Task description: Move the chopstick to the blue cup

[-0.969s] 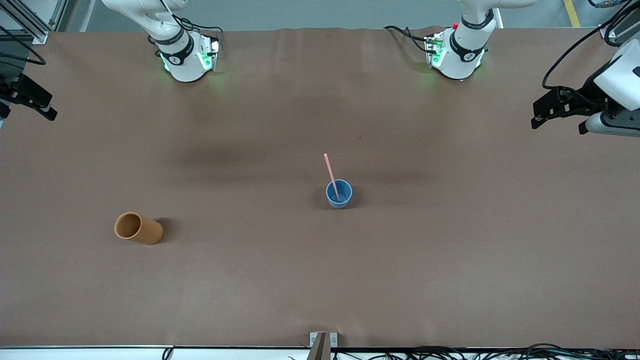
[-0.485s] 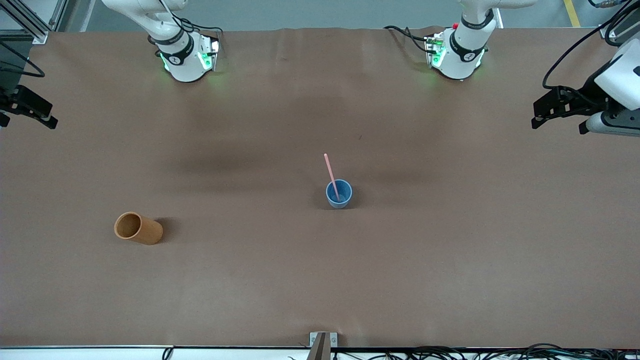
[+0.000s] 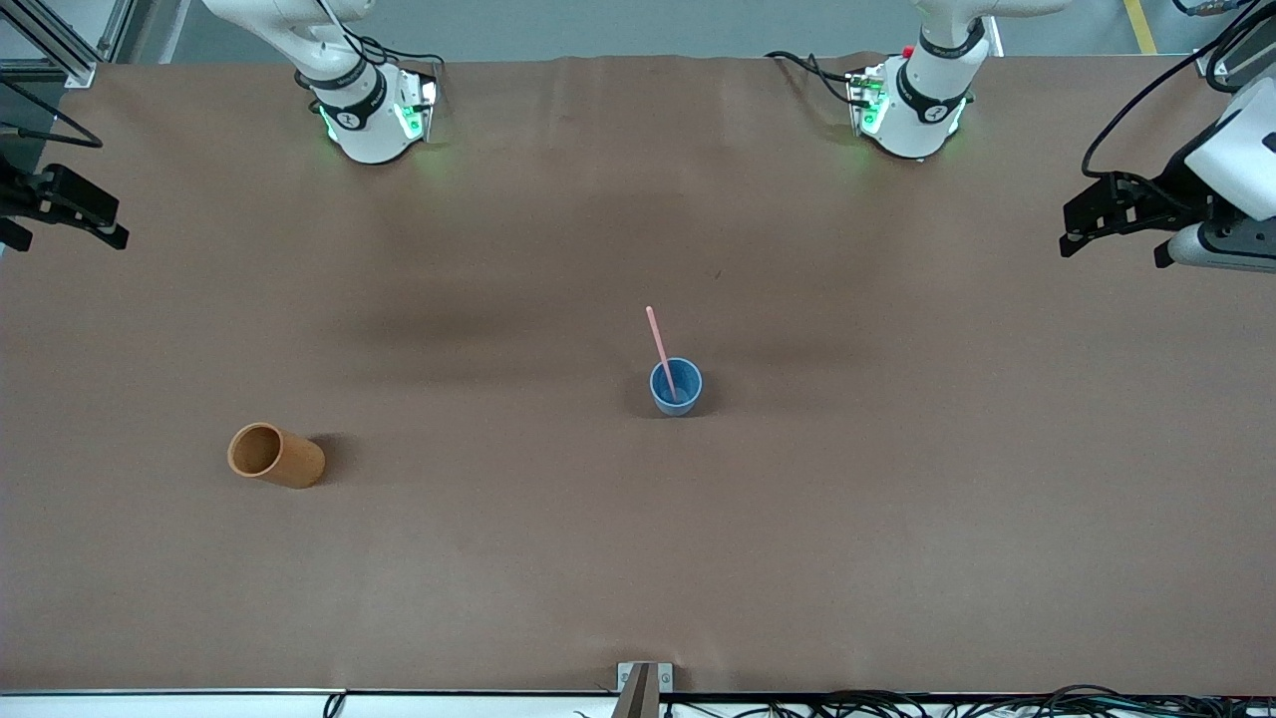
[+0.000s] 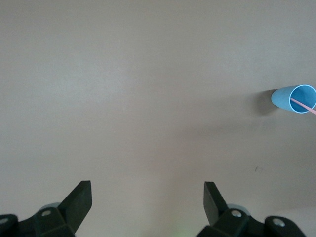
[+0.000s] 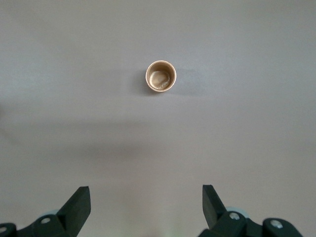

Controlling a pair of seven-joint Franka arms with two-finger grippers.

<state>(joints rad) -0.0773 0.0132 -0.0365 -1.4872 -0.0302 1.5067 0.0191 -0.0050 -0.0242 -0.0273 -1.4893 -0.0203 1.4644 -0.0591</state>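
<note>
- Pink chopstick stands in the blue cup, lower end inside the cup, upper end leaning out over the rim toward the robots' bases.
- Blue cup sits upright on the brown table cover, roughly mid-table, a little toward the left arm's end.
- Left wrist view: the cup shows at the edge of the picture with a short length of the chopstick crossing its mouth; the rest of the stick is cut off.
- Orange-brown cup stands well apart from the blue cup, toward the right arm's end of the table and nearer to the front camera. Right wrist view looks straight down into it; it is upright.
- Left gripper hangs over the left arm's end of the table, well away from both cups. Fingers are spread wide, nothing between them.
- Right gripper hangs over the right arm's end of the table, at the picture's edge. Fingers likewise stand wide apart and empty.
- Neither gripper touches the chopstick or either cup.
</note>
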